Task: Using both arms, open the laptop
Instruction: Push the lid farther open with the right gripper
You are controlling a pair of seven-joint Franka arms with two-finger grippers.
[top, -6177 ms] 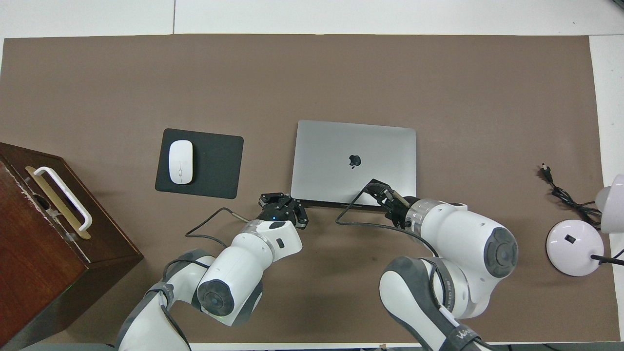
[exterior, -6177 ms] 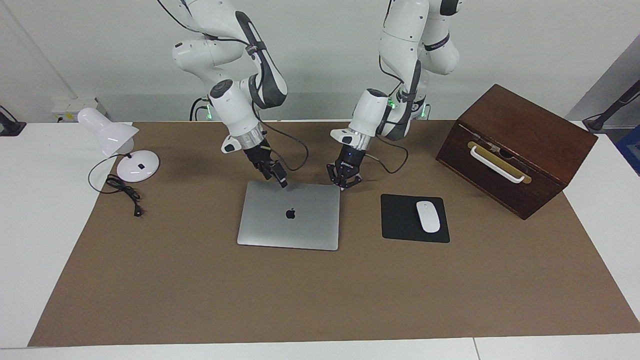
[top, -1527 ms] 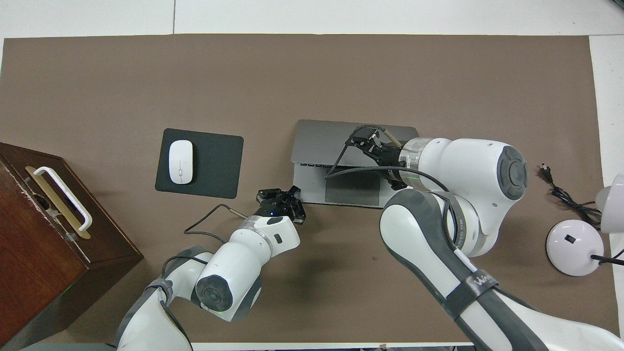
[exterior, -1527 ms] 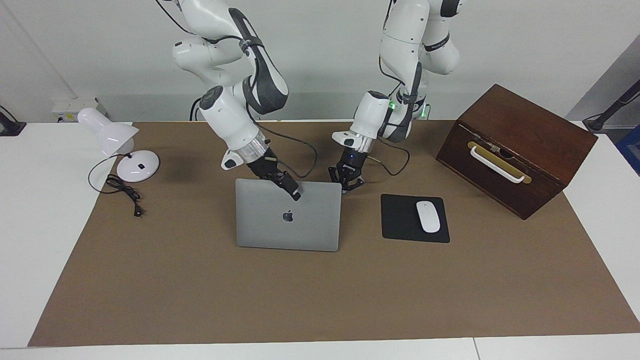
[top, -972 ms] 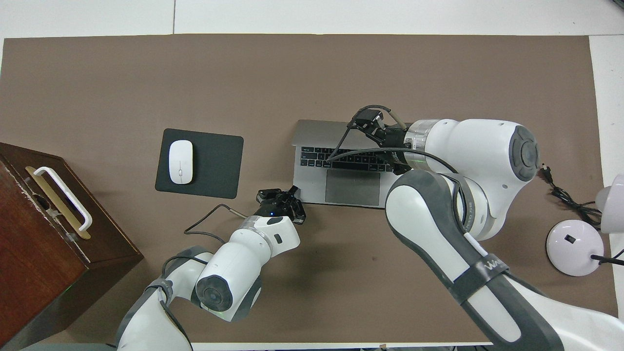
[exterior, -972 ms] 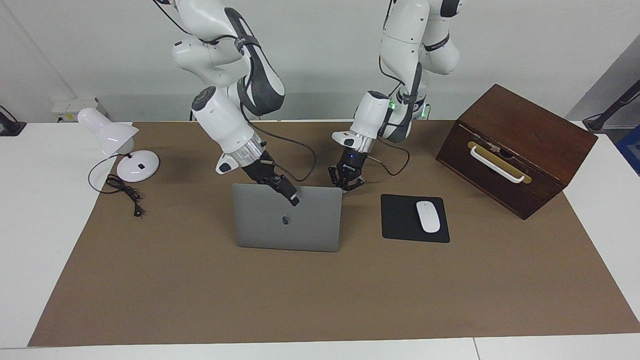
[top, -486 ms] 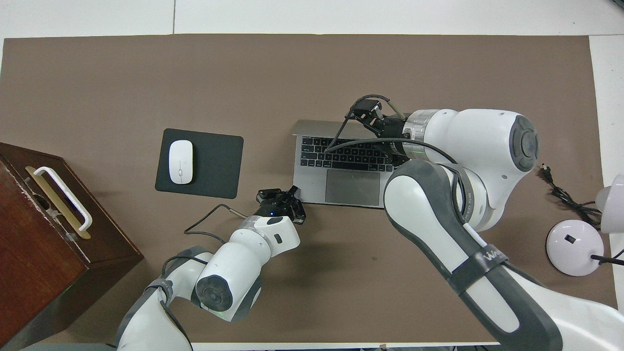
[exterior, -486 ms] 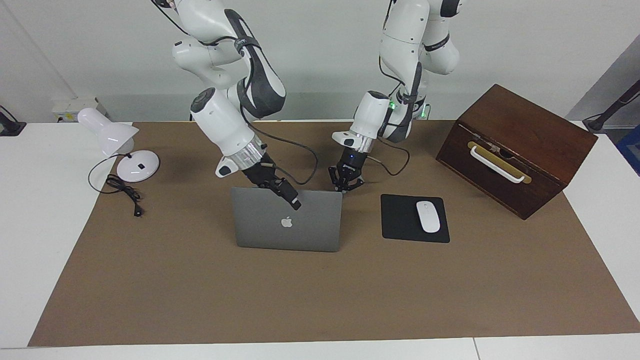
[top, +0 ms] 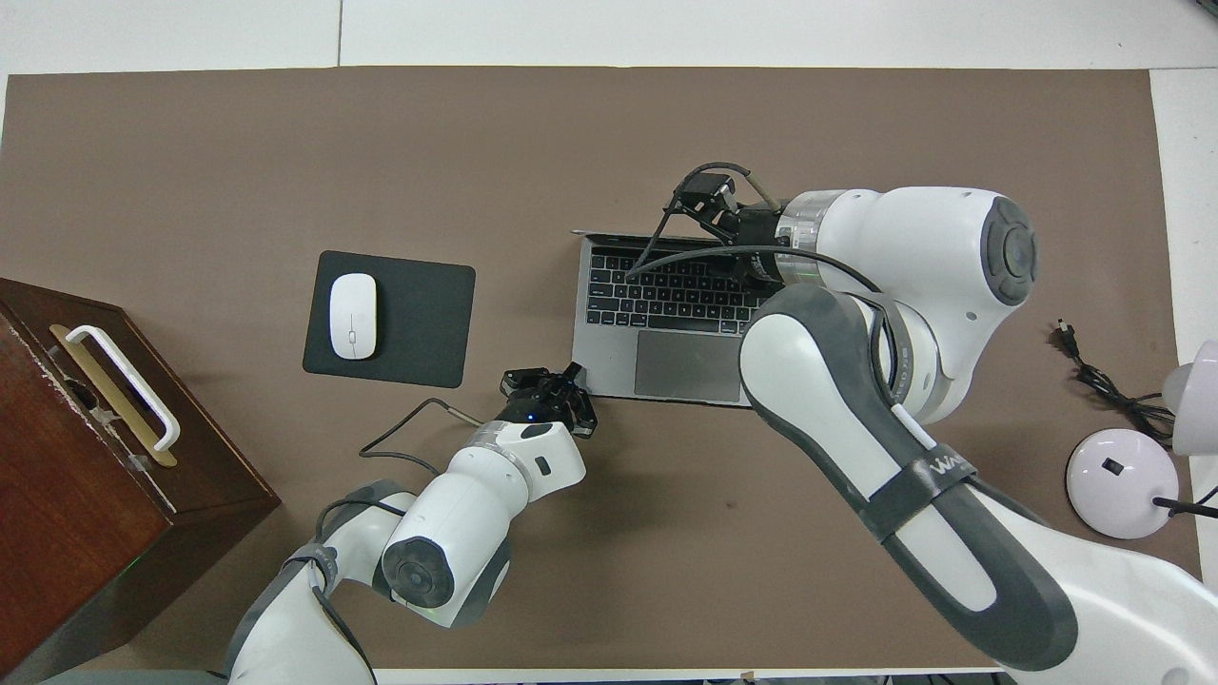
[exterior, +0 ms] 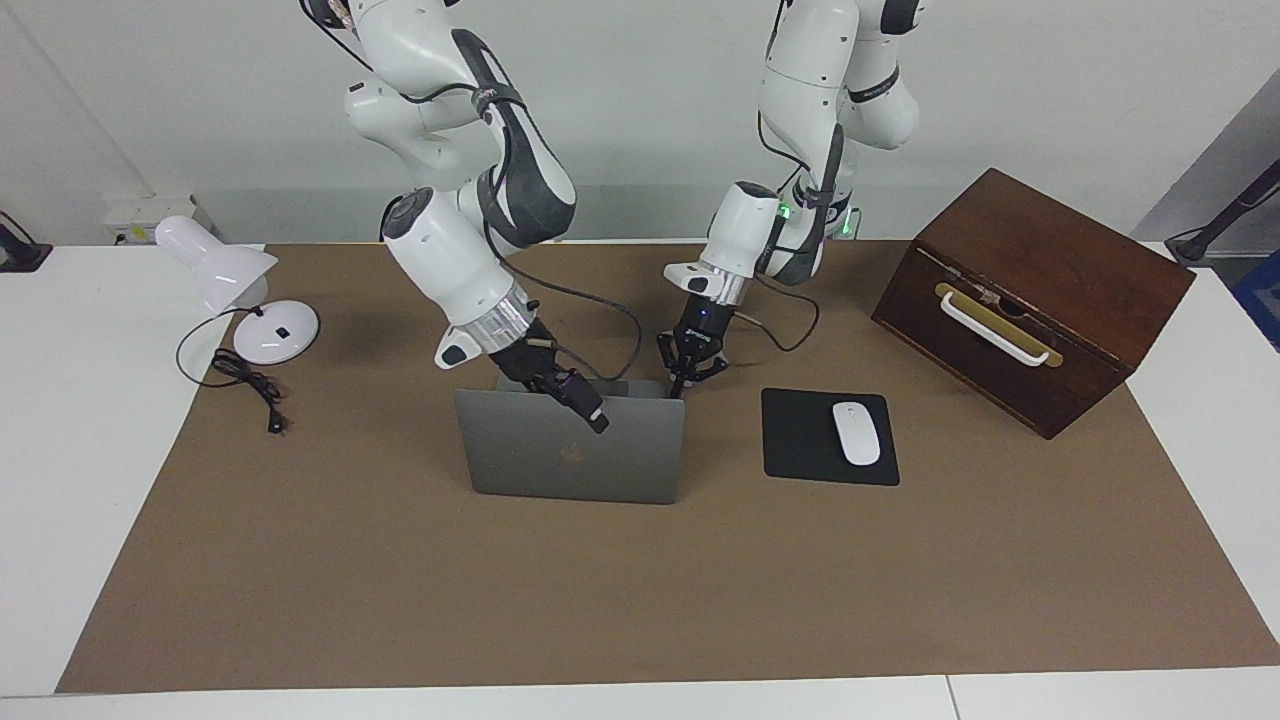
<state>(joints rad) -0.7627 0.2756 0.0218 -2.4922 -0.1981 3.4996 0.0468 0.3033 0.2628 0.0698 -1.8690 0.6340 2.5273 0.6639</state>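
The thin silver-grey metal laptop (exterior: 575,452) stands open at the middle of the frame in the facing view, its lid raised to about upright or a little past, so the overhead view shows the grey keyboard deck and trackpad with the lid as a thin strip along the deck's upper edge.

The right gripper (exterior: 580,402) is at the lid's top edge near the dark logo, its black fingers against the lid's outer face. Whether they pinch the edge or only rest on it I cannot tell. It appears placed there to swing the lid on its hinge.

The left gripper (top: 547,392) sits low at the deck's corner nearest the robots, toward the left arm's end of the table. Its fingers look spread a little and close on nothing. It seems posted there to keep the base from lifting or sliding while the lid turns.

To the right of the laptop in the facing view lies a flat black mouse pad (exterior: 800,440) carrying a white oval mouse (exterior: 856,432). A dark wooden box with a white handle (exterior: 1030,300) stands at the right, a white desk lamp (exterior: 230,285) with a loose black cord at the left. All rest on a brown mat (exterior: 640,600) over a white table (exterior: 60,450), before a plain pale wall.
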